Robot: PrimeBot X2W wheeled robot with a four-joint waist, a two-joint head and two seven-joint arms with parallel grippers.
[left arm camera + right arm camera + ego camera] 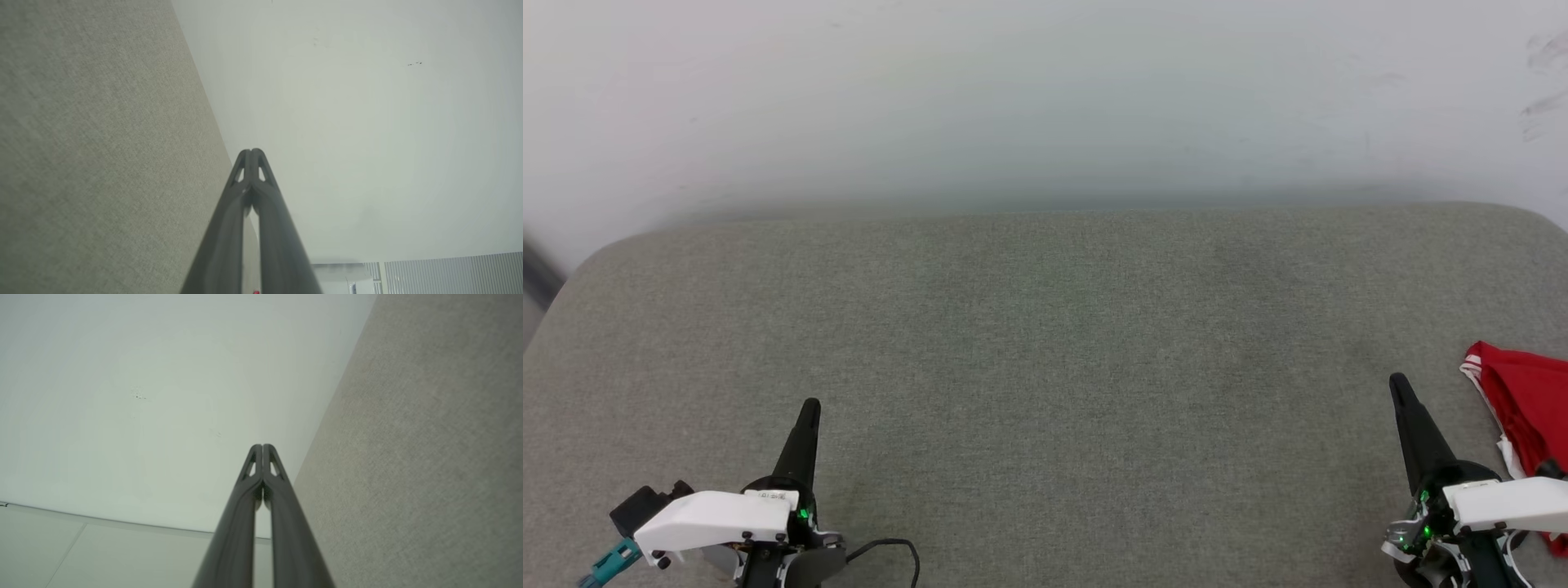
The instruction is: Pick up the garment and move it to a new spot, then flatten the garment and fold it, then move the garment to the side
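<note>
1. Grey-green woven fabric covers the wide padded surface in front of me, which has rounded far corners and meets a pale, lightly scuffed wall.
2. My left end effector sits at the lower left of the head view, low over the surface and pointing away from me toward the wall.
3. In the left wrist view its two dark fingers are pressed together at the tips, with nothing between them.
4. A white wrist housing sits behind it, a small green light glows beside it, and a thin black cable loops out over the fabric.
5. My right end effector sits at the lower right, also pointing toward the wall.
6. In the right wrist view its tips are also closed against each other and hold nothing.
7. Bright red, the garment lies on the surface at the far right edge of the head view, just beside the right end effector on its outer side.
8. White trim with red stripes runs along its near edge, and the frame cuts off the rest of it.
9. Neither end effector touches the garment, and the left one is well apart from it.
</note>
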